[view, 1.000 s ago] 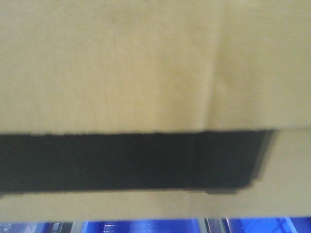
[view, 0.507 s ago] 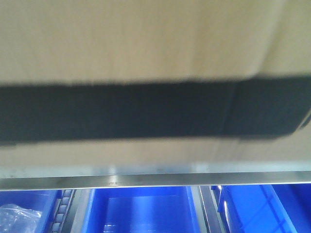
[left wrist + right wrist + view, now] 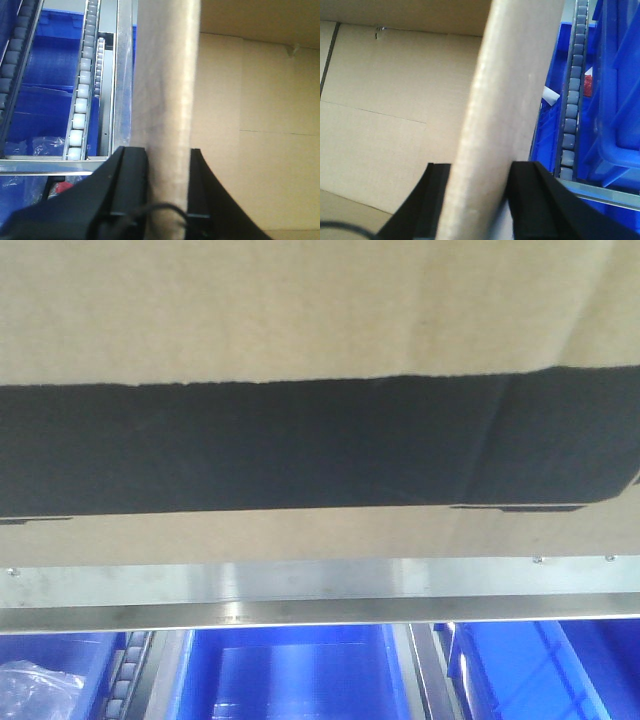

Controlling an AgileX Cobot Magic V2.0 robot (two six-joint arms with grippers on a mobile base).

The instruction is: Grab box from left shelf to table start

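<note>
Here the box fills the upper part of the front view, its brown corrugated face crossed by a broad black printed band that runs nearly the full width. Its lower edge sits right above the broad riveted steel rail of the left shelf; whether the carton rests on the rack or hangs just clear of it cannot be told. The top is open, and both wrist views look down into the bare cardboard interior. The left gripper pinches one upright side wall, one black finger pressed to the outer face and the other against the inner face. The right gripper clamps the opposite wall the same way, its fingers tight on either side of the cardboard. Just outside each gripped wall a roller track of the rack slopes away, with pale rollers in a metal channel. Below the rail stand blue bins, side by side between metal uprights, and the leftmost one holds a crumpled clear plastic bag.
</note>
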